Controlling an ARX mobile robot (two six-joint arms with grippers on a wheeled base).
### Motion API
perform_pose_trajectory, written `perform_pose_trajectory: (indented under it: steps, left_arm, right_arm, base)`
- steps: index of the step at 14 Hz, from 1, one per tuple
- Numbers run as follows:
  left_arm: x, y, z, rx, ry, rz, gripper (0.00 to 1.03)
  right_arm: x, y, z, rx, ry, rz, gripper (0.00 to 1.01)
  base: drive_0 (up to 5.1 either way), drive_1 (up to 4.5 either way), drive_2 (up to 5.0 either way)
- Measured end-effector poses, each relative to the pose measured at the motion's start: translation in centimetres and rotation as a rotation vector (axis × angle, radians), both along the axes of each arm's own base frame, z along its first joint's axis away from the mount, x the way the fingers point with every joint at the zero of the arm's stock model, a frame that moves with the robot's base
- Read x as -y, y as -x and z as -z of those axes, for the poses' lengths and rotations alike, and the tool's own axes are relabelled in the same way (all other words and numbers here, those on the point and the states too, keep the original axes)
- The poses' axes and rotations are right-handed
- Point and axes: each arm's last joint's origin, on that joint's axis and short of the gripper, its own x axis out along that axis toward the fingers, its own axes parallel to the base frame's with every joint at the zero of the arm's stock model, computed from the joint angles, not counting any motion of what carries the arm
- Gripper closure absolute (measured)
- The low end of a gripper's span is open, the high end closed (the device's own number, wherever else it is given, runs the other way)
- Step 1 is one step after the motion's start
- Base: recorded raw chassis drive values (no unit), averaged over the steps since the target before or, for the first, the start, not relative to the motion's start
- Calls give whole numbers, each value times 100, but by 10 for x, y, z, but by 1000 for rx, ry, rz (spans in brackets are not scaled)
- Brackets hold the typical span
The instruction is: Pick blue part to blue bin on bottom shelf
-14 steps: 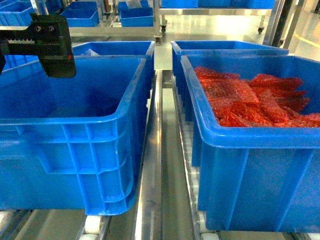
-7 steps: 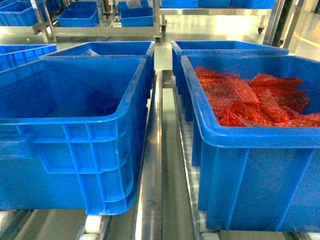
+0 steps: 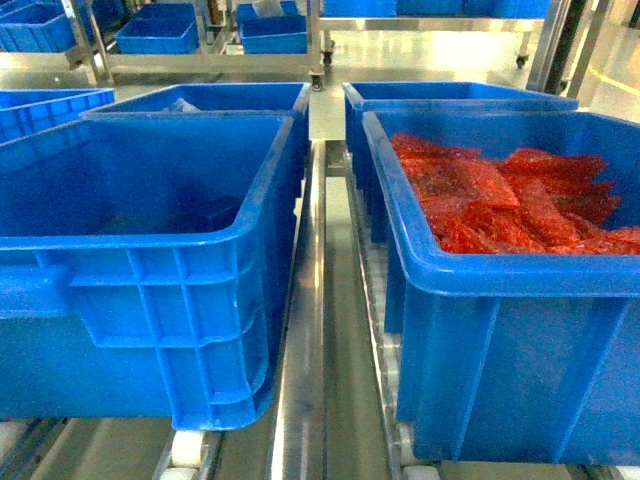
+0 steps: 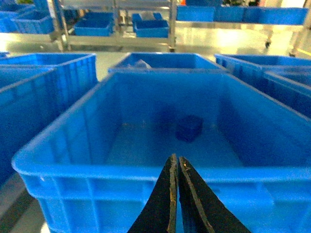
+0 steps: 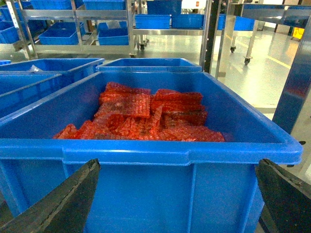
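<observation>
A small dark blue part point(image 4: 189, 128) lies on the floor of the large blue bin point(image 4: 97, 170), toward its far side, in the left wrist view. My left gripper point(image 4: 175, 157) hangs just outside that bin's near rim with its jaws pressed together and nothing between them. The same bin point(image 3: 150, 242) fills the left of the head view, where neither gripper shows. My right gripper point(image 5: 177, 164) stands wide open in front of the near wall of a second blue bin point(image 5: 160, 153), holding nothing.
The right-hand bin point(image 3: 500, 275) holds several red mesh bags point(image 3: 490, 200). More blue bins point(image 3: 210, 97) stand behind both. A metal rail point(image 3: 310, 330) runs between the two front bins. Shelving racks with bins point(image 3: 165, 30) line the far background.
A second ago my left gripper showed at the upper left of the head view, above the left bin. It has since left that view. The bins have not moved.
</observation>
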Motion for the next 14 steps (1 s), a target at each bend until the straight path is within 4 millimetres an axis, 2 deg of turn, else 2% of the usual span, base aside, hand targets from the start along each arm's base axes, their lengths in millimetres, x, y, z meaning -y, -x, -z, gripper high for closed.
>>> perform_pose_trajectory:
  steps: [1,8,14]
  left_arm:
    - [2,8,9,-46,0,20,101]
    - [1,35,-2,4,0,16,101]
    - [1,47,-4,13,0,16,101]
  right_arm:
    - [0,0,0,-2,0,0,3]
    - [0,0,0,-1,0,0,3]
    - [0,0,0,-1,0,0,3]
  base:
    - [0,0,0]
    - [0,0,0]
    - [0,0,0]
